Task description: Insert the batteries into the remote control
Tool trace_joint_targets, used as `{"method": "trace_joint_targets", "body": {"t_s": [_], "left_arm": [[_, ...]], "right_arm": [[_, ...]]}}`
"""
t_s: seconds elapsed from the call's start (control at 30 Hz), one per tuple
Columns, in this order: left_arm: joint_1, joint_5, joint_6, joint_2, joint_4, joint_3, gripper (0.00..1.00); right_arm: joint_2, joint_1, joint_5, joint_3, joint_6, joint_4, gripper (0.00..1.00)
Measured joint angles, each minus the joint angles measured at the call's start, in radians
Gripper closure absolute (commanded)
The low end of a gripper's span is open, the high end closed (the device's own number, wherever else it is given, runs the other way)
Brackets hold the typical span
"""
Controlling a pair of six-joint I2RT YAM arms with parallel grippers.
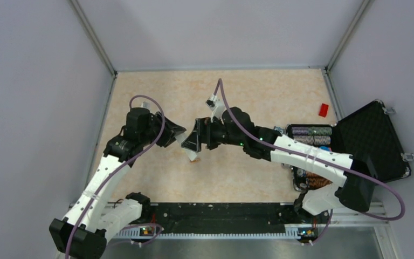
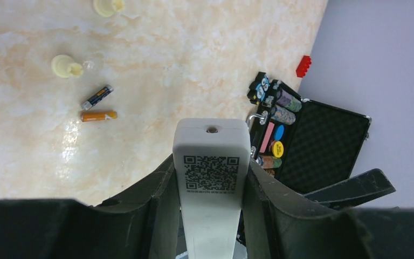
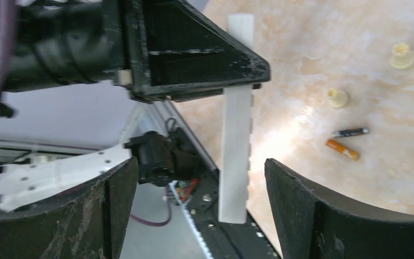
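My left gripper [image 1: 173,131] [image 2: 210,162] is shut on the remote control [image 2: 211,178], a slim white bar with a QR label facing the camera, held above the table. In the right wrist view the remote [image 3: 236,145] shows edge-on. My right gripper [image 1: 194,139] [image 3: 200,170] is open, its jaws on either side of the remote's free end without touching it. Two batteries lie side by side on the table: a black and copper one [image 2: 97,97] [image 3: 350,131] and an orange one [image 2: 98,115] [image 3: 342,149]. From above only an orange bit [image 1: 194,158] shows under the grippers.
Two small cream lumps [image 2: 64,66] [image 2: 108,5] lie on the table beyond the batteries. An open black case [image 1: 377,140] with striped chip rolls [image 1: 310,131] stands at the right. A red block [image 1: 323,110] lies by the right wall.
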Motion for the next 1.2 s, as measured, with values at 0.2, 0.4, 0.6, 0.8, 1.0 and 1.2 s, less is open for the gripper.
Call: {"method": "trace_joint_targets", "body": {"t_s": [0.2,0.4,0.6,0.8,1.0,1.2], "left_arm": [[0.000,-0.024,-0.016,0.001,-0.031,0.000,1.00],[0.000,-0.036,-0.023,0.003,-0.055,0.000,1.00],[0.001,-0.032,-0.031,-0.023,-0.034,-0.014,0.77],[0.000,0.027,-0.045,-0.109,0.041,-0.068,0.17],[0.000,0.130,-0.058,-0.282,0.254,-0.146,0.15],[-0.002,0.196,-0.145,-0.416,0.572,-0.266,0.17]], "right_arm": [[0.103,0.039,0.134,0.019,-0.111,-0.093,0.21],[0.142,0.052,0.158,0.025,-0.140,-0.106,0.54],[0.142,0.056,0.086,0.026,-0.123,-0.053,0.84],[0.123,0.056,0.038,0.022,-0.064,-0.049,0.84],[0.039,0.053,-0.016,0.001,0.071,0.014,0.84],[-0.017,0.053,-0.100,-0.019,0.242,0.161,0.83]]}}
